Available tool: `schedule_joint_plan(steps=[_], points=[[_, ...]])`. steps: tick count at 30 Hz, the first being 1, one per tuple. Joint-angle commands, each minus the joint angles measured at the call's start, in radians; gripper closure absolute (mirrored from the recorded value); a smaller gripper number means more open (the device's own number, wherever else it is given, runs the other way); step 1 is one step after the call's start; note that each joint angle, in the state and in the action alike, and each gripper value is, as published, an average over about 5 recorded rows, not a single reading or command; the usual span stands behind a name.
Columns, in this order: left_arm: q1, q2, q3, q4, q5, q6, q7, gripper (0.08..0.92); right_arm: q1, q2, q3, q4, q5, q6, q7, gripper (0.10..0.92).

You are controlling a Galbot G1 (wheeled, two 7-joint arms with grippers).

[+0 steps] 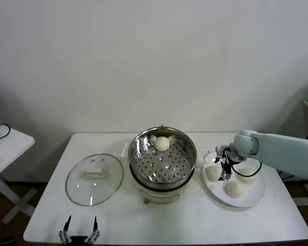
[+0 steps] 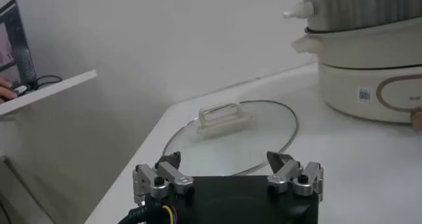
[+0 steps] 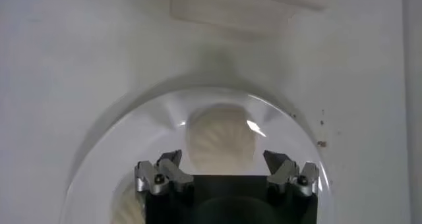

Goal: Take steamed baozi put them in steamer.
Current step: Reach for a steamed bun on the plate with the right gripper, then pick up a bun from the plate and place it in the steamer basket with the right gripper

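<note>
The steel steamer stands mid-table on its cream pot base, with one baozi at the back of its perforated floor. Three more baozi lie on the white plate to the right. My right gripper hangs open just over the plate's left side. In the right wrist view, one baozi sits between and just ahead of the spread fingertips of that gripper, untouched. My left gripper is parked open at the table's front left.
A round glass lid lies flat to the left of the steamer and shows ahead of the left gripper in its wrist view. A white side table stands at the far left. The wall is close behind.
</note>
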Motion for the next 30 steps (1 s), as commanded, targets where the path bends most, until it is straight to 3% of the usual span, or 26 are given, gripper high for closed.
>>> schedule_joint_plan(steps=[1, 9, 13, 19, 24, 30], points=[[0.001, 0.0, -0.001, 0.0, 0.003, 0.001, 0.0, 0.177, -0.114, 0.015, 0.1, -0.058, -0.043, -0.011, 0.005, 0.216], [0.004, 0.001, -0.002, -0.004, 0.007, -0.001, -0.007, 0.177, -0.104, 0.008, 0.115, -0.045, -0.047, -0.011, 0.003, 0.367], [0.004, 0.001, -0.002, -0.007, 0.007, -0.001, -0.008, 0.177, -0.019, -0.032, 0.068, 0.022, -0.015, -0.014, -0.005, 0.405], [0.009, 0.003, 0.002, -0.016, 0.009, -0.001, -0.01, 0.177, 0.455, -0.1, -0.257, 0.207, 0.141, 0.018, -0.071, 0.422], [0.013, 0.006, 0.01, -0.023, 0.01, -0.001, -0.01, 0.177, 0.933, -0.059, -0.527, 0.298, 0.295, 0.073, -0.207, 0.418], [0.016, 0.014, 0.029, -0.015, 0.023, -0.007, -0.014, 0.177, 1.172, 0.001, -0.511, 0.376, 0.487, 0.028, -0.256, 0.414]])
